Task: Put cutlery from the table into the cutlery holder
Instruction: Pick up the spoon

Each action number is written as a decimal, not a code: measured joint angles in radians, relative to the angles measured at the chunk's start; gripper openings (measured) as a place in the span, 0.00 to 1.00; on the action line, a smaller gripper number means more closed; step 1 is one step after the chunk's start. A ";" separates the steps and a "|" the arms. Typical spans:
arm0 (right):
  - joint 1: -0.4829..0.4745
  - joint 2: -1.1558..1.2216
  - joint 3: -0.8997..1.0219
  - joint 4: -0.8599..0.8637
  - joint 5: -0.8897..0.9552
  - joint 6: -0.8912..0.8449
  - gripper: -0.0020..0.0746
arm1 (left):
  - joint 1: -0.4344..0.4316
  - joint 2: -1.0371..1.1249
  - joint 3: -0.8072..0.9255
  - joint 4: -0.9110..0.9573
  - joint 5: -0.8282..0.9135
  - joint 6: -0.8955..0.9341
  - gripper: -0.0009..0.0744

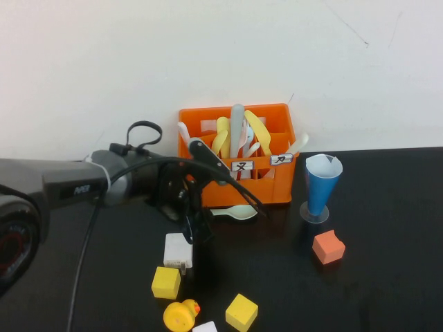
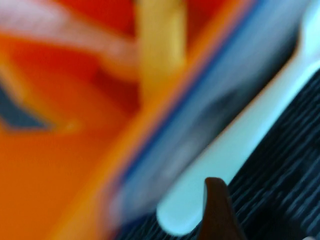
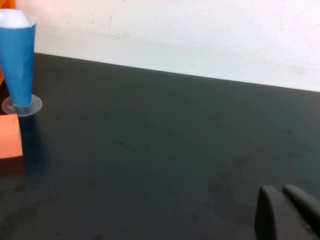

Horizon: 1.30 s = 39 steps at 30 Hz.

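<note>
The orange cutlery holder [image 1: 235, 162] stands at the back of the black table [image 1: 387, 228], holding a light grey fork [image 1: 237, 123] upright among yellow and white utensils. The mint-green spoon [image 1: 235, 211] lies flat on the table against the holder's front. My left gripper [image 1: 211, 204] is open right at the spoon's handle end. In the left wrist view one dark fingertip [image 2: 215, 210] sits beside the spoon [image 2: 225, 155], close to the holder's wall [image 2: 60, 165]. My right gripper [image 3: 287, 212] is shut and empty over bare table; it is out of the high view.
A blue paper cone cup [image 1: 322, 183] stands right of the holder, with an orange cube [image 1: 328, 247] in front of it. A white block [image 1: 178, 251], two yellow cubes [image 1: 166, 282] [image 1: 241, 312] and a yellow rubber duck [image 1: 181, 315] lie near the front.
</note>
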 joint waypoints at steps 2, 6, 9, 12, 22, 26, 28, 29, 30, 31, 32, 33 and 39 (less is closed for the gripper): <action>0.000 0.000 0.000 0.000 0.000 0.000 0.02 | -0.010 0.000 0.000 0.008 -0.007 0.025 0.53; 0.000 0.000 0.000 0.000 0.000 0.000 0.02 | -0.028 0.002 0.000 0.031 -0.050 0.043 0.53; 0.000 0.000 0.000 0.000 0.000 0.000 0.02 | -0.040 0.012 0.000 0.052 -0.088 0.045 0.53; 0.000 0.000 0.000 0.000 0.000 0.000 0.02 | -0.050 0.027 0.000 0.065 -0.131 0.045 0.53; 0.000 0.000 0.000 0.000 0.000 0.000 0.02 | -0.072 0.087 0.000 0.090 -0.201 0.049 0.53; 0.000 0.000 0.000 0.000 0.000 0.000 0.02 | -0.072 0.094 0.000 0.093 -0.218 0.049 0.53; 0.000 0.000 0.000 0.000 0.000 0.000 0.02 | -0.074 0.098 -0.003 0.095 -0.234 0.049 0.53; 0.000 0.000 0.000 0.000 0.000 0.000 0.02 | -0.075 0.101 -0.005 0.095 -0.239 0.049 0.53; 0.000 0.000 0.000 0.000 0.000 0.000 0.02 | -0.075 0.105 -0.007 0.097 -0.248 0.049 0.53; 0.000 0.000 0.000 0.000 0.000 0.000 0.02 | -0.075 0.107 -0.009 0.097 -0.253 0.047 0.53; 0.000 0.000 0.000 0.000 0.000 0.000 0.02 | -0.075 0.108 -0.009 0.097 -0.253 0.044 0.52; 0.000 0.000 0.000 0.000 0.000 0.000 0.02 | -0.075 0.109 -0.009 0.098 -0.250 0.034 0.50; 0.000 0.000 0.000 0.000 0.000 0.000 0.02 | -0.076 0.111 -0.017 0.101 -0.183 -0.013 0.21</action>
